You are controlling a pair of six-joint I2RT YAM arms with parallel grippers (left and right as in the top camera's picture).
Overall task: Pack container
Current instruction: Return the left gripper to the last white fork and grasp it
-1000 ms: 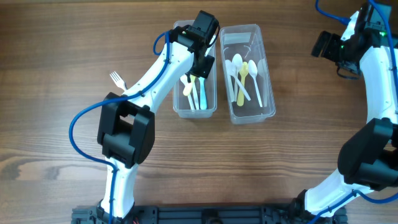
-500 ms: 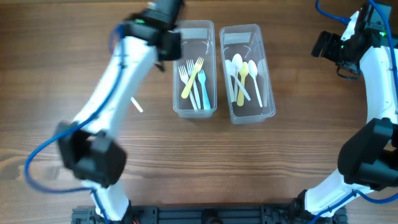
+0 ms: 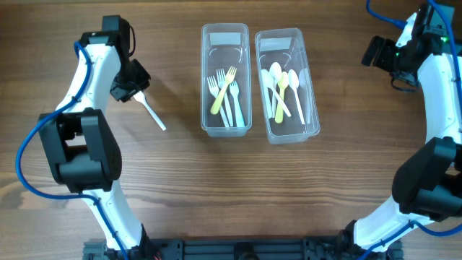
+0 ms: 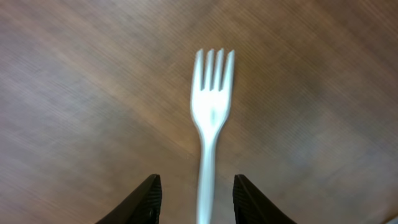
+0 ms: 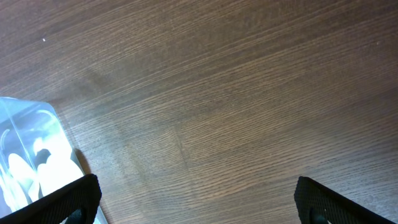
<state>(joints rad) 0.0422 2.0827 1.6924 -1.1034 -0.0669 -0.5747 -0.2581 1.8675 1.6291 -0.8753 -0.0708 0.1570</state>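
The left gripper [image 4: 195, 186], fingers spread and holding nothing, hangs right over the fork [image 3: 154, 117] lying on the table [image 3: 216, 188] in the upper left, its handle running between the fingers.

Overhead looks straight down at table [image 3: 303, 195], both wrist views close, downward

Even soft light, faint shadows; fork [image 4: 211, 118] in left wrist view smeared, probably motion blur.
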